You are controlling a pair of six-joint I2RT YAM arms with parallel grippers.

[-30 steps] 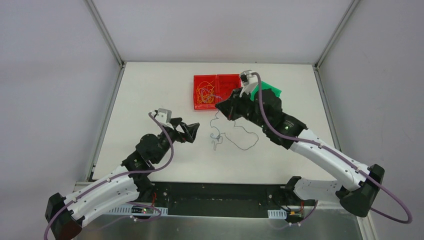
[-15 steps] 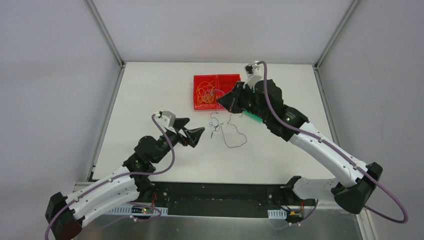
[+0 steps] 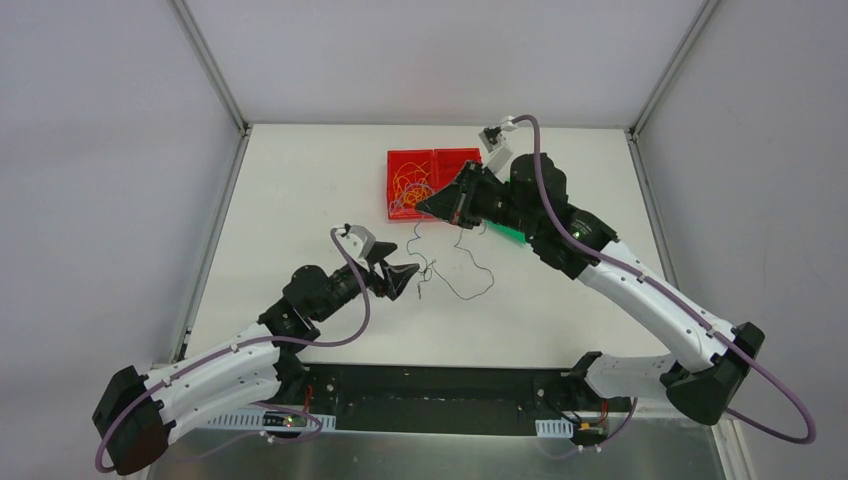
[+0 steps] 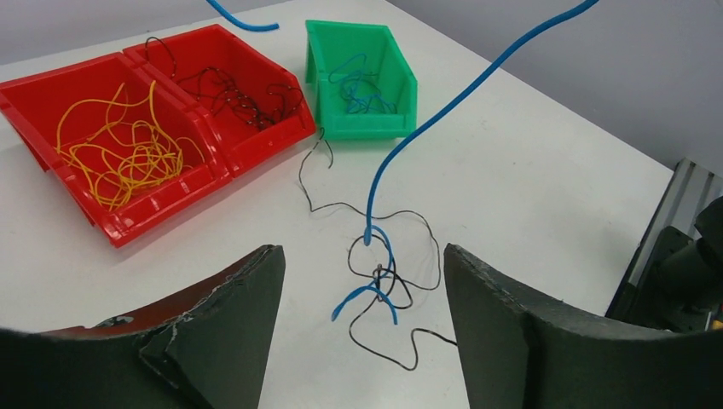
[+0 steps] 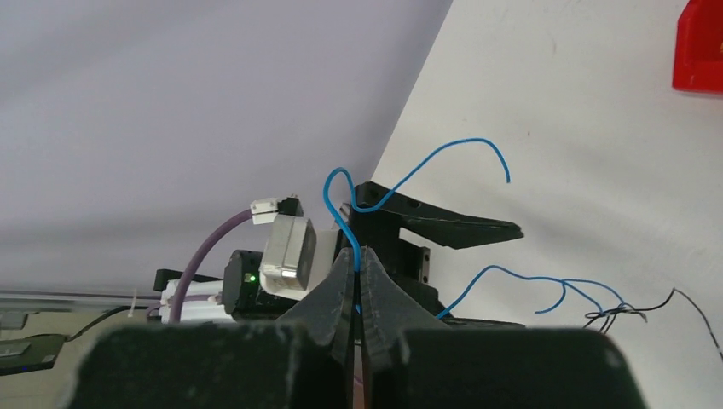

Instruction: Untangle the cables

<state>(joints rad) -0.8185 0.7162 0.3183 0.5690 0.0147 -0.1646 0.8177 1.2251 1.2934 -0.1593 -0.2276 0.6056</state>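
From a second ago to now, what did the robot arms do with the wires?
The left fingers, open, reached forward and to the right, up to the small tangle. The right fingers, shut on the blue wire, swung left by the red bins, and the dark wire slid left with them. The bins stayed put.

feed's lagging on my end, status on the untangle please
Right pincer shut on blue cable, held high. Left pincer open, facing the knot. Blue cable's low end looped with dark cable on the table. Nothing blocking the left pincer.
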